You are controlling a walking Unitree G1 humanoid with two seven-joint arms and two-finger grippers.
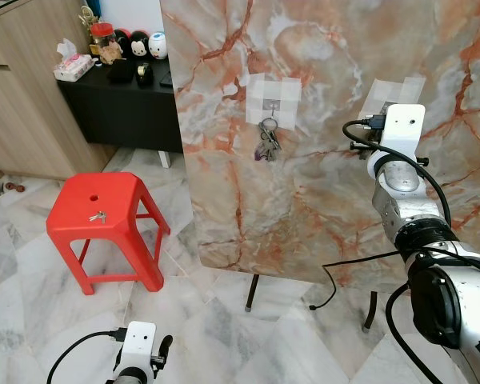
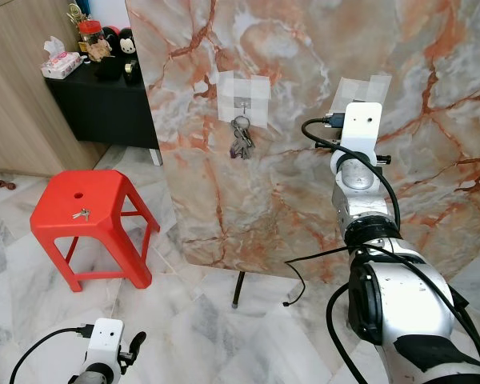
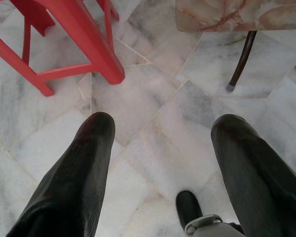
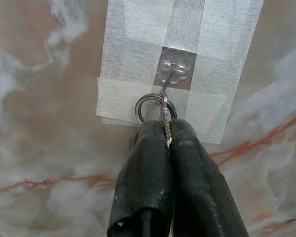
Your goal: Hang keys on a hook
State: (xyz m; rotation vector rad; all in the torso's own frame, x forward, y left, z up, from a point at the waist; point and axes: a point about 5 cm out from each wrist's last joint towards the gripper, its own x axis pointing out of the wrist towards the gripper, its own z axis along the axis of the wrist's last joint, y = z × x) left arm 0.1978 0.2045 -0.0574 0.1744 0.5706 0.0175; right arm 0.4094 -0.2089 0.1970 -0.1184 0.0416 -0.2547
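My right gripper (image 4: 167, 133), pinching a silver key (image 4: 164, 118) upright, has its steel ring (image 4: 147, 106) just below the clear taped hook (image 4: 171, 74) on the marble panel (image 4: 49, 123).

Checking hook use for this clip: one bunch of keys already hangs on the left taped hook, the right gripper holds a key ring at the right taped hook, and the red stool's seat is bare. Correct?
Not quite: the red stool is not bare; a small key lies on its seat, as the left eye view shows. The hanging bunch of keys and the right gripper with its key ring are as stated.
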